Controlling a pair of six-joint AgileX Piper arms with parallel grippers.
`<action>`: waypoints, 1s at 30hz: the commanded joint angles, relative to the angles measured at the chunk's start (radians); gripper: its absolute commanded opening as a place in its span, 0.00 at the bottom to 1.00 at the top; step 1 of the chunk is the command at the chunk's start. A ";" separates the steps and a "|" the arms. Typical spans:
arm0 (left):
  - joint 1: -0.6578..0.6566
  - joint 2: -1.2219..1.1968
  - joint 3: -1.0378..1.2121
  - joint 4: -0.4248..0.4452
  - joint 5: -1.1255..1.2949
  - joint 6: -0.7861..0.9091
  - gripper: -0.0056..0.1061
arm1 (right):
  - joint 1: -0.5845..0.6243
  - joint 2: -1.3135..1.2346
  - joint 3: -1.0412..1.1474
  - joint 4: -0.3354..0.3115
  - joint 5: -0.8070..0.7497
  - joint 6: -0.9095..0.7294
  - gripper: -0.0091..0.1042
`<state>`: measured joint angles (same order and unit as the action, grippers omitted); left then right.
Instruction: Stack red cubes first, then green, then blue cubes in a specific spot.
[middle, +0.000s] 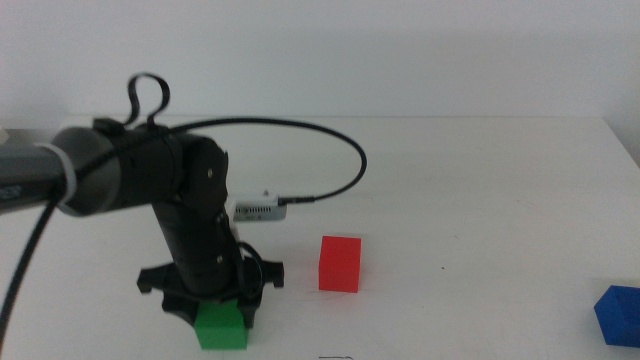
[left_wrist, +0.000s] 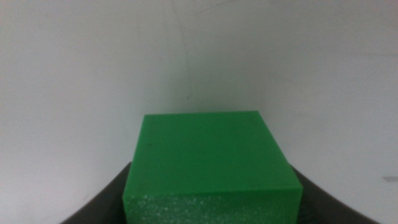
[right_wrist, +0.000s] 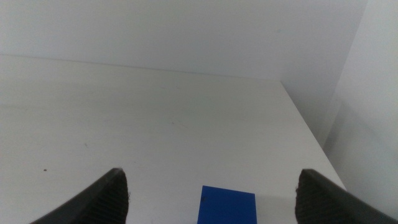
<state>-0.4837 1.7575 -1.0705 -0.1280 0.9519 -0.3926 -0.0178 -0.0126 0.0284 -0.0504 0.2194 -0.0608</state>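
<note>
The green cube (middle: 221, 326) sits at the front left of the table. My left gripper (middle: 214, 303) reaches down over it from the left. In the left wrist view the green cube (left_wrist: 210, 158) fills the space between the two dark jaws, which press against its sides. The red cube (middle: 340, 263) stands alone on the white table, to the right of the left gripper and apart from it. The blue cube (middle: 619, 314) lies at the far right front edge. In the right wrist view my right gripper (right_wrist: 212, 177) is open, with the blue cube (right_wrist: 227, 204) just ahead between its jaws.
The left arm's black cable (middle: 330, 135) loops over the middle of the table to the small wrist camera on the left gripper. The table's right edge (right_wrist: 311, 130) runs close to the blue cube.
</note>
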 joint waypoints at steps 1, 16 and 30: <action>-0.003 -0.085 -0.067 0.016 0.064 -0.008 0.13 | -0.006 -0.019 -0.018 -0.012 -0.080 -0.009 0.81; -0.183 0.081 -0.613 0.172 0.348 -0.182 0.05 | -0.006 -0.019 -0.018 -0.012 -0.080 -0.009 0.81; -0.224 0.229 -0.772 0.144 0.367 -0.185 0.05 | -0.006 -0.019 -0.018 -0.012 -0.080 -0.009 0.81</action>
<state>-0.7035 2.0418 -1.8094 0.0212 1.2262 -0.5625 -0.0178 -0.0126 0.0284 -0.0504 0.2194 -0.0608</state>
